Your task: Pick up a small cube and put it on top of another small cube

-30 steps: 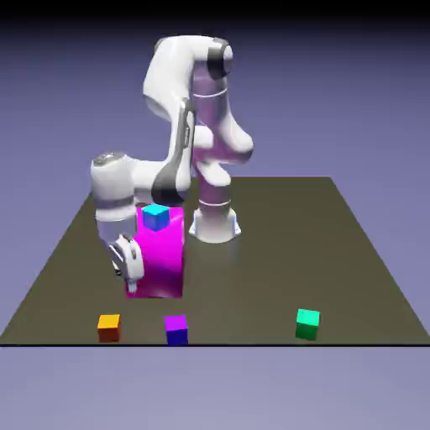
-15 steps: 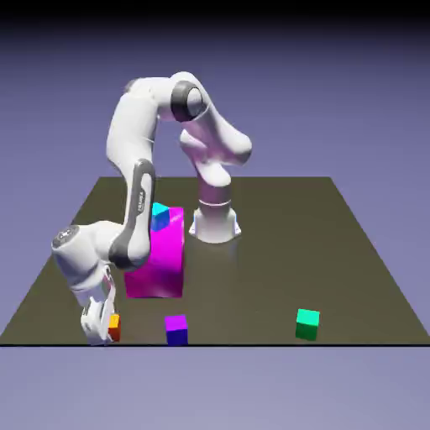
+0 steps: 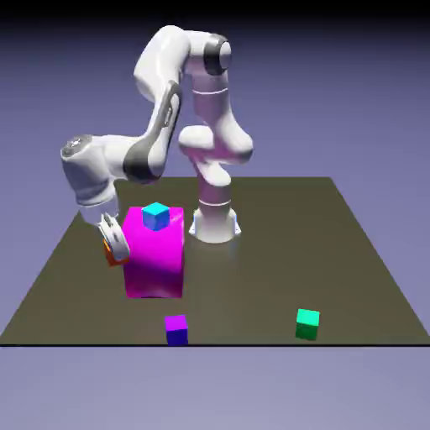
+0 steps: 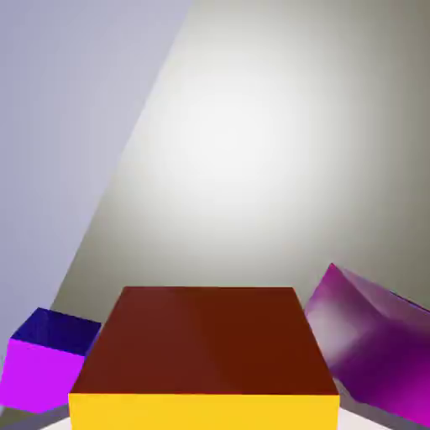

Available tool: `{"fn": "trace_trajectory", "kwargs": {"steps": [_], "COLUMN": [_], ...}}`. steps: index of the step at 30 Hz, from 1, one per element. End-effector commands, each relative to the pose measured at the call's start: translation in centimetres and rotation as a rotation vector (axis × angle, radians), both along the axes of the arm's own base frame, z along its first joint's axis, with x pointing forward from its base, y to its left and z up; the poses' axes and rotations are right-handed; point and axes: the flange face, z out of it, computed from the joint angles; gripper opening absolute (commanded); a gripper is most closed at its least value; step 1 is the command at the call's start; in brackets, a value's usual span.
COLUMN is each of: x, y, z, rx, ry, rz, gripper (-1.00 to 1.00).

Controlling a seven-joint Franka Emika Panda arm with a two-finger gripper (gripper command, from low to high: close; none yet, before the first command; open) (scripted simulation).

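In the exterior view, the white arm [image 3: 159, 101] is reaching out from its base toward the exterior view's left, and the claw [image 3: 114, 243] is hanging tilted above the surface [image 3: 277, 260]. It is closing firmly on the orange cube [image 3: 112, 254], which is showing only in part behind the fingers, held up in the air. Just beside the cube, toward the exterior view's right, the large magenta block [image 3: 154, 260] is standing on the surface, and the light blue cube [image 3: 156, 217] is appearing at its top end. The purple cube [image 3: 176, 330] is sitting near the front edge, and the green cube [image 3: 307, 324] is resting well apart from it, farther toward the exterior view's right.

In the hand view, the orange cube is filling the bottom middle, showing a dark red face and a bright yellow-orange one, with the claw's fingertips mostly hidden by it. The purple cube is showing at the lower left, and the magenta block is leaning into view at the lower right.
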Motion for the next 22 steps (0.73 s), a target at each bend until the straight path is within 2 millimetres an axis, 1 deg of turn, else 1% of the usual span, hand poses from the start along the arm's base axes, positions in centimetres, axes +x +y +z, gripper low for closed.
{"fn": "trace_trajectory", "kwargs": {"steps": [1, 7, 10, 13, 14, 18, 19, 20, 21, 22], "x": [-0.7, -5.5, -8.1, -10.9, -10.9, -11.7, -11.9, -11.9, -11.9, -11.5], "y": [0.5, 3.4, 4.7, 6.0, 6.0, 6.6, 6.6, 6.6, 6.6, 6.4], "z": [1.0, 6.4, 8.5, 10.1, 10.1, 3.9, 3.3, 3.3, 3.3, 4.8], "rx": [-0.002, 0.013, 0.027, 0.047, 0.047, 0.047, 0.047, 0.047, 0.047, 0.047], "ry": [0.003, 0.008, 0.009, 0.008, 0.008, 0.008, 0.008, 0.008, 0.008, 0.009], "rz": [0.035, 0.24, 0.341, 0.442, 0.442, 0.442, 0.442, 0.442, 0.442, 0.442], "gripper": [-1.0, -1.0, -1.0, -1.0, -1.0, -1.0, -1.0, 1.0, 1.0, 1.0]}}
